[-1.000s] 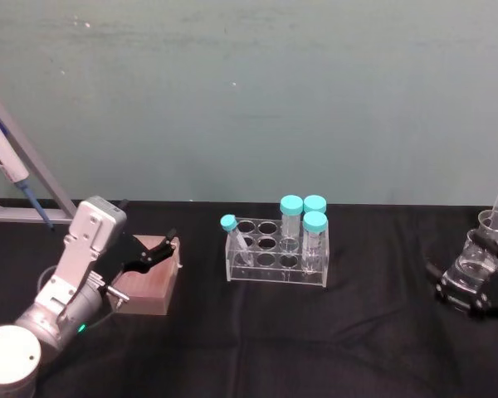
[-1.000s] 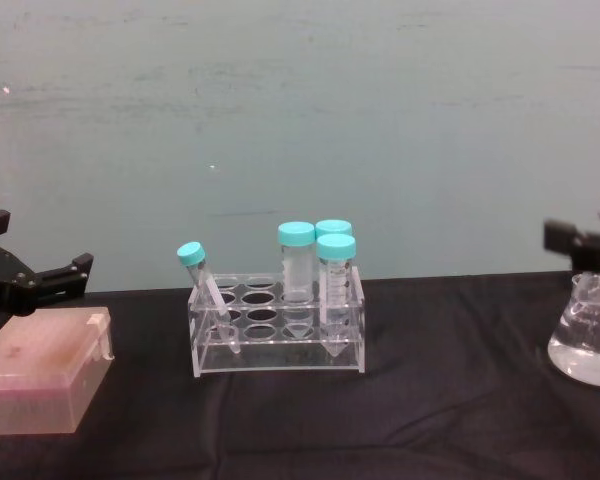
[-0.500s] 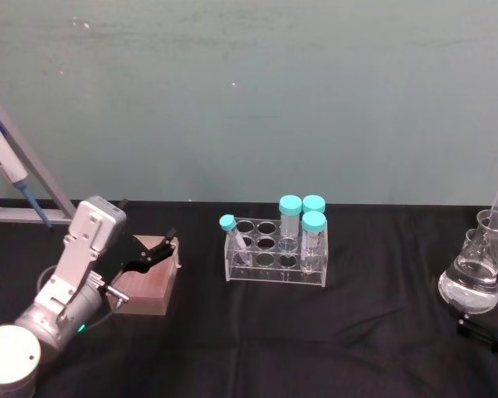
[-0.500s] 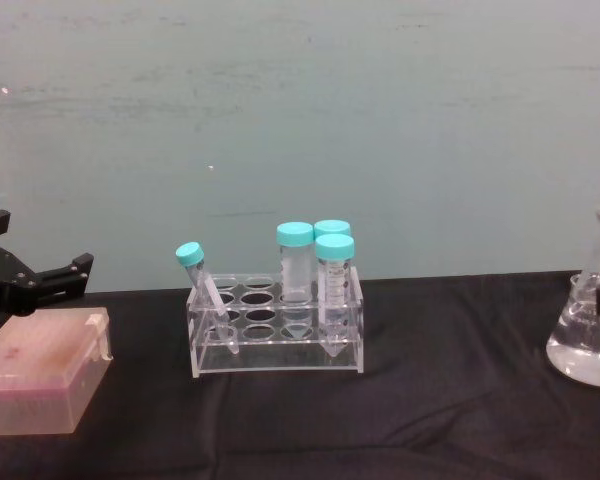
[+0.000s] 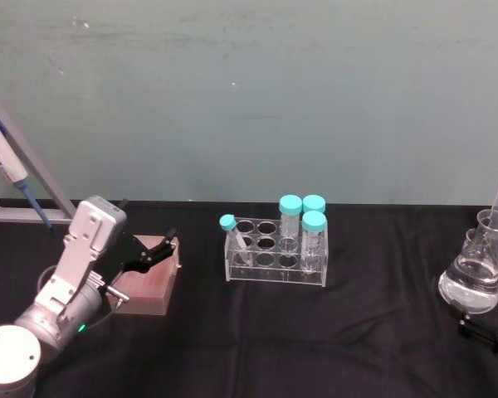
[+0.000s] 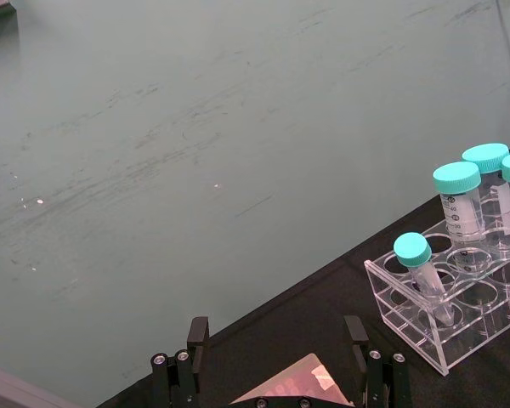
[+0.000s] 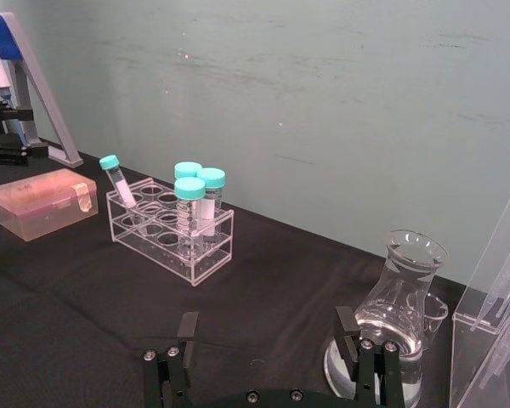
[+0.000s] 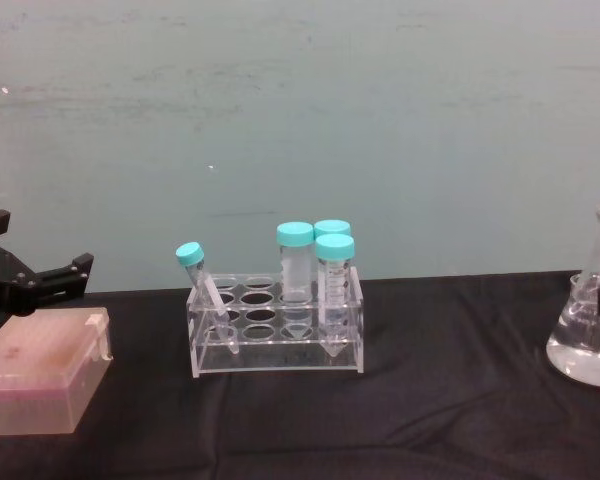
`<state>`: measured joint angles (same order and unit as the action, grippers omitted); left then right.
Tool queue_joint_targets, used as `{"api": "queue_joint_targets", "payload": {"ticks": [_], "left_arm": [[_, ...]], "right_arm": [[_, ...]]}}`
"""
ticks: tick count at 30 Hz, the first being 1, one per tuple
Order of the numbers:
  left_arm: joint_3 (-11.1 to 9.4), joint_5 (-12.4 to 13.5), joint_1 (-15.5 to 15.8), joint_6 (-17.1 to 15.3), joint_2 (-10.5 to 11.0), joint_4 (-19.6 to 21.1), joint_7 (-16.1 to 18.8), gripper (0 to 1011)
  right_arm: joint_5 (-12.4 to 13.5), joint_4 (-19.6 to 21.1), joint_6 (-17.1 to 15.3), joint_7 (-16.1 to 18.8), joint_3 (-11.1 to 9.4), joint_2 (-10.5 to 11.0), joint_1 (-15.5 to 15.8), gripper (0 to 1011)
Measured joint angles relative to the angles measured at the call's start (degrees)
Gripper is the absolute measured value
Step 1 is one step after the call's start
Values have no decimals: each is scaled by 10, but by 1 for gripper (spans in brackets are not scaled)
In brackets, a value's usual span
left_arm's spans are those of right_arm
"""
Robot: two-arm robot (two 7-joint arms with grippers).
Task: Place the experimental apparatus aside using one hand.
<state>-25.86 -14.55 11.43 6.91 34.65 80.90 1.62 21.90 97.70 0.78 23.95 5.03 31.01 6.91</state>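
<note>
In the head view, the conical flask (image 5: 472, 280) stands at the table's far right, the right gripper (image 5: 491, 333) just before it and apart. The right wrist view shows its jaws spread, empty, flask beside the acrylic stand (image 7: 496, 289); placing looks done, retreat next. In the chest view, the left gripper (image 8: 25, 280) hangs open over the pink box (image 8: 40, 368).

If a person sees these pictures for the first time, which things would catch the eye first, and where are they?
First the clear tube rack in the middle of the black table, holding four tubes with turquoise caps, one of them leaning. Next the conical flask with clear liquid at the far right, the open right pincer near it. At the left, the open left pincer hovers over a pink box.
</note>
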Motion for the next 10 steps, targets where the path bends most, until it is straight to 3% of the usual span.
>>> {"api": "queue_joint_targets", "payload": {"ticks": [10], "left_arm": [[0,0,0,0,0,0,0,1000]], "right_arm": [[0,0,-1,0,0,0,0,1000]]}}
